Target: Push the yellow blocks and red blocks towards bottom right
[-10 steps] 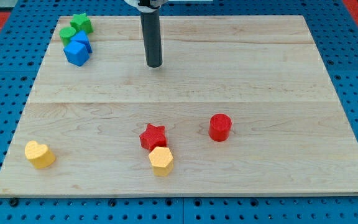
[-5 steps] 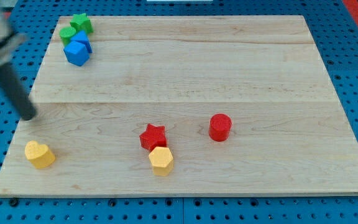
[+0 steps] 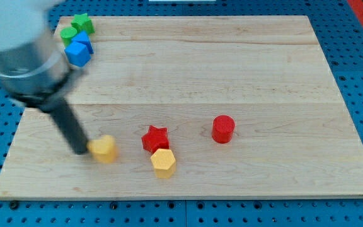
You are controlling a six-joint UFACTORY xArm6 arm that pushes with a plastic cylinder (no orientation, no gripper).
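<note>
My tip rests on the wooden board at the lower left, touching the left side of a yellow heart-shaped block. To its right lies a red star block with a yellow hexagon block just below it, the two touching. A red cylinder stands further right, alone. The rod and arm above the tip are blurred from motion.
Two blue blocks and two green blocks are clustered at the board's top left corner. The wooden board lies on a blue pegboard surface.
My tip swept from the board's top middle to the left edge, then down and right. The yellow heart block has slid right, from the bottom left corner towards the red star.
</note>
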